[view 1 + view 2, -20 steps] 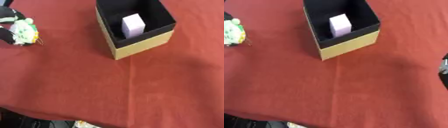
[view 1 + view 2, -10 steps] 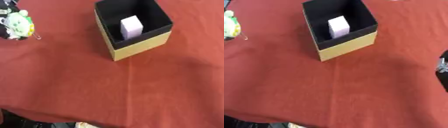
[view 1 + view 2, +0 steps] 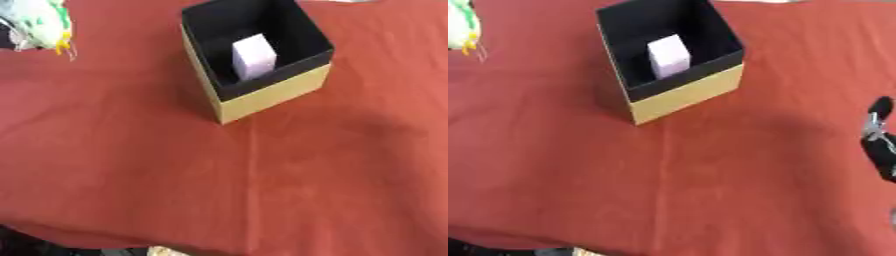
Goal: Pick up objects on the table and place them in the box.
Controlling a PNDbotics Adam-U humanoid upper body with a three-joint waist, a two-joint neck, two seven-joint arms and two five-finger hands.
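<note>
Box (image 3: 262, 95) on the red-covered bench (image 3: 262, 190), toward the far middle, turned a little askew: tan outer wall, black rim and black inside, open at the top. Inside it, a pale lilac block (image 3: 254, 56), upright, near the middle of the floor, its lower part hidden by the near wall. At the far left edge, a white object with green markings and a bit of yellow (image 3: 39, 25), well apart from the box, blurred, and cut off by the frame; whether on the cloth or lifted, cannot tell. Just beside it, a sliver of black at the very edge, likely the left hand (image 3: 7, 39), fingers impossible to make out, so open or closed cannot be told. At the right edge of the right eye view, part of the right hand (image 3: 878, 140), black with a silver joint, apart from the box, touching nothing visible; finger posture likewise cannot be told.
</note>
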